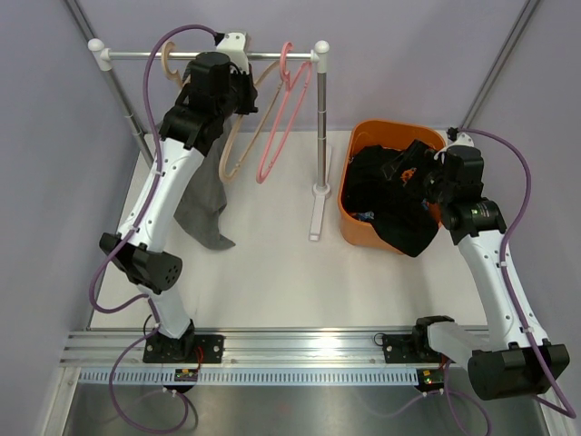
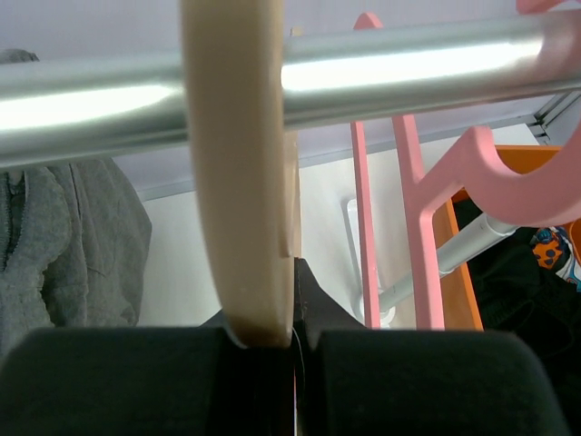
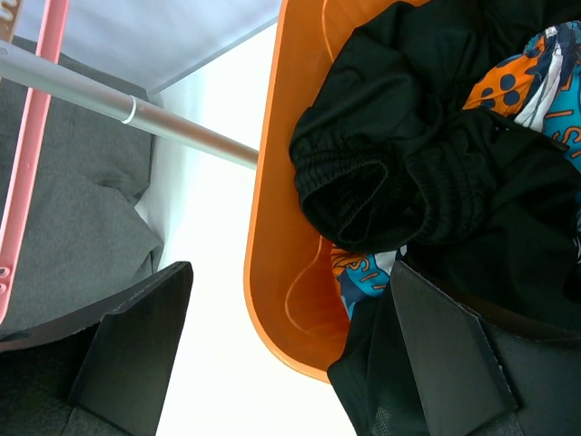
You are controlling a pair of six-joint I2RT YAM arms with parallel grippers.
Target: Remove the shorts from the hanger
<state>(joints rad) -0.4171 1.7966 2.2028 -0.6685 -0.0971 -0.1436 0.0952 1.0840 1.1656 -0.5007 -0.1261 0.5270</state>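
L gripper [image 2: 272,354]: clamped on beige hanger [image 2: 238,182], up at rail [image 1: 182,54], 11 o'clock in top view.
R gripper [image 3: 290,363]: jaws wide, holding nothing, over orange basket [image 1: 349,195], 3 o'clock.
Grey shorts [image 1: 204,200]: hang below L arm, 10 o'clock.
Black shorts [image 1: 390,204], printed shorts [image 3: 545,64]: in basket.
Pink hanger [image 1: 277,136]: bare, on rail.

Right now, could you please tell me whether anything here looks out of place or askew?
The black shorts spill over the near rim of the orange bin instead of lying fully inside. The grey shorts droop from the rack, and their lower end seems to rest on the table.
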